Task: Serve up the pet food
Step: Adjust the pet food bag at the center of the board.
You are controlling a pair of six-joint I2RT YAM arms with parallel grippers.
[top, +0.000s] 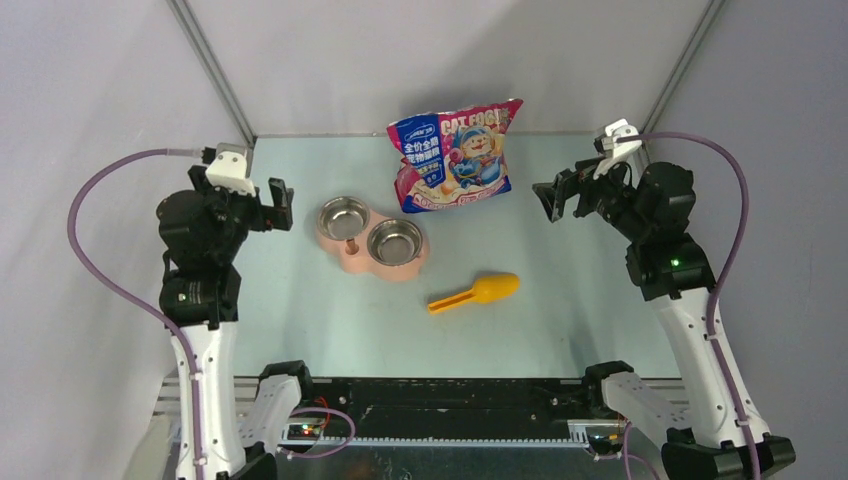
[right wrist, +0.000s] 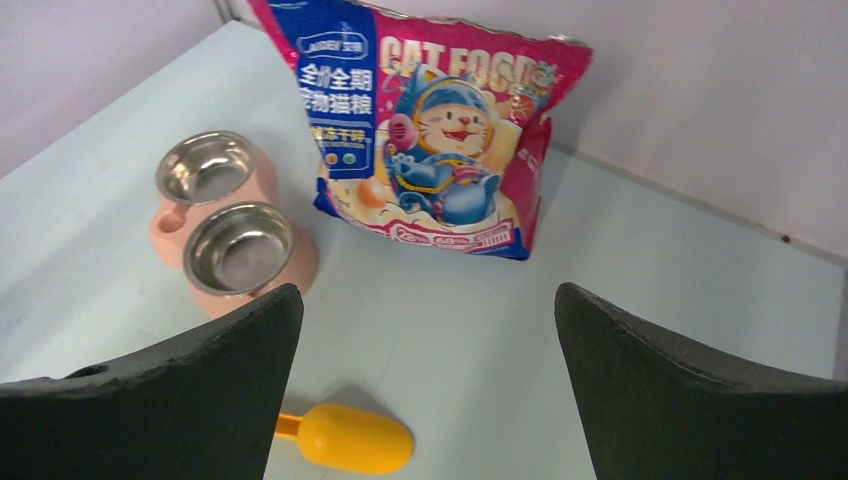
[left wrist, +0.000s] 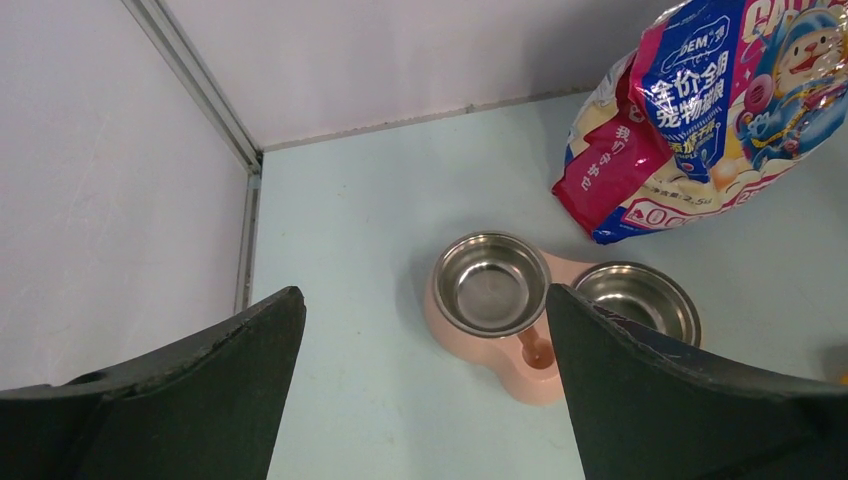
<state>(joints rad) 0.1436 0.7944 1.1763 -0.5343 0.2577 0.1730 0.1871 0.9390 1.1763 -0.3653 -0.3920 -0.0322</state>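
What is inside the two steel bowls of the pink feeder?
Nothing shows: the left bowl and the right bowl are bare shiny metal, no kibble. What the cat food bag holds is covered by its wrapper.

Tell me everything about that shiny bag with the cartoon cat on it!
The cat food bag is glossy, puffy plastic. Its front has a blue panel with white writing, pink and red areas, big "CAT FOOD" letters and a cartoon cat in a blue helmet. The top edge looks sealed; no food shows. It stands upright, slightly tilted, at the far side of the table, near the back wall; whether it leans there is unclear. Only the table visibly touches it.
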